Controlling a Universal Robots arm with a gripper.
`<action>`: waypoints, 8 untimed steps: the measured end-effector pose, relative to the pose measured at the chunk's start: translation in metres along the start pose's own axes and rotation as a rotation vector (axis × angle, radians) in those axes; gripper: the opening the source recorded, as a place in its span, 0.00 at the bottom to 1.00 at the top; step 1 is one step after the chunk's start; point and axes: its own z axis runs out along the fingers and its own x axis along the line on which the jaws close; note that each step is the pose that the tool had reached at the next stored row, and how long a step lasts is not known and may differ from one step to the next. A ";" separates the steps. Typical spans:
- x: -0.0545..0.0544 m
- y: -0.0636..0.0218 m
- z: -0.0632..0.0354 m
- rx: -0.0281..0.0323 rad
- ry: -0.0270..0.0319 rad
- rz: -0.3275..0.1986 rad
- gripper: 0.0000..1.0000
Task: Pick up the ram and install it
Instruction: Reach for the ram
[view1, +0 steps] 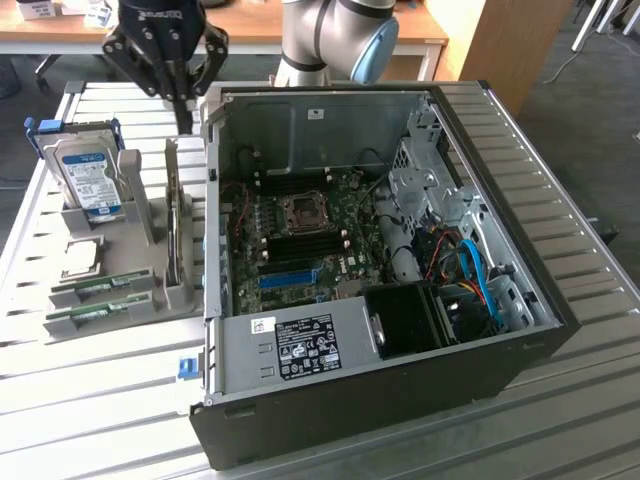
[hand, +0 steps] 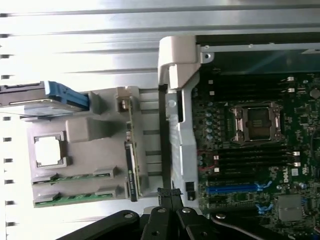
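At the left side of the table (view1: 90, 400), the grey holder (view1: 135, 262) carries the ram (view1: 98, 318), which stands on its long edge along the holder's near edge. A look-alike stick (view1: 105, 289) stands just beside it. The hard drive (view1: 88, 178) stands upright at the holder's far edge. Above that far edge hangs the gripper (view1: 186, 122), its fingers pressed together and empty, well apart from the ram. Further right sits the open case (view1: 400, 400) with its motherboard (view1: 300, 235). The reach for the ram looks barely begun. Doing it well probably means parting the jaws above the stick, squaring them across its long thin top edge, and staying clear of the twin.
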 end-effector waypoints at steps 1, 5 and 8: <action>0.003 -0.0002 0.0000 0.0000 0.0000 0.000 0.11; 0.015 -0.0011 -0.0002 0.0001 -0.0001 0.000 0.11; 0.023 -0.0017 -0.0002 0.0001 -0.0001 0.000 0.11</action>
